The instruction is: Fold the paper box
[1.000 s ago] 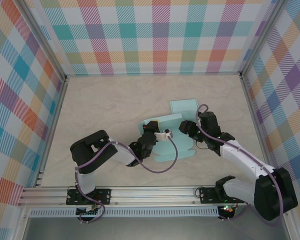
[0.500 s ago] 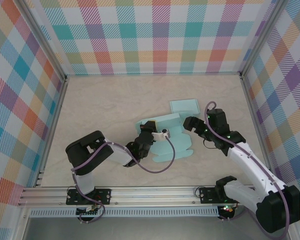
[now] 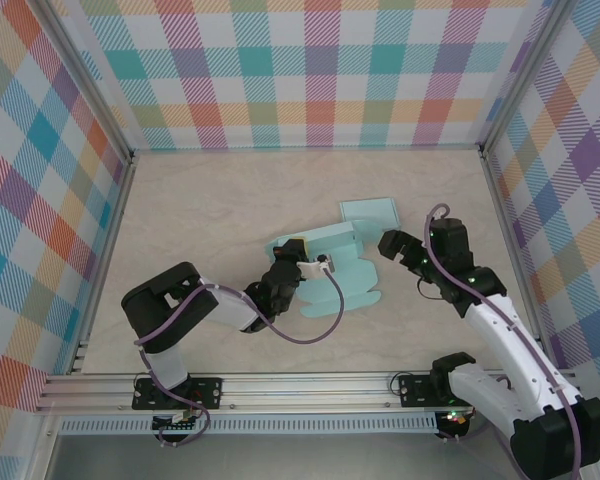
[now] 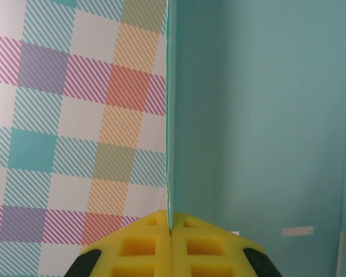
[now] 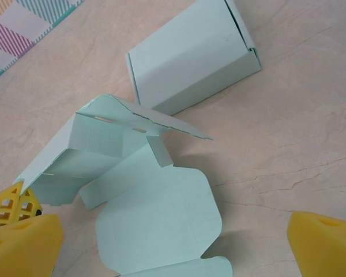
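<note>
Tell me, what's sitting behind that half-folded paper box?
A second pale-blue box, closed up, lies on the table just behind the half-folded paper box. The raised flap covers part of its near edge, so whether they touch can't be seen.

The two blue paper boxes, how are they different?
The closed box is folded shut into a neat block, while the open box still has its flaps spread out. Nothing holds the closed box, but the left gripper pinches one upright wall of the open box. The closed box lies farther back on the table and the open box is nearer the arms. Both are the same pale blue paper.
</note>
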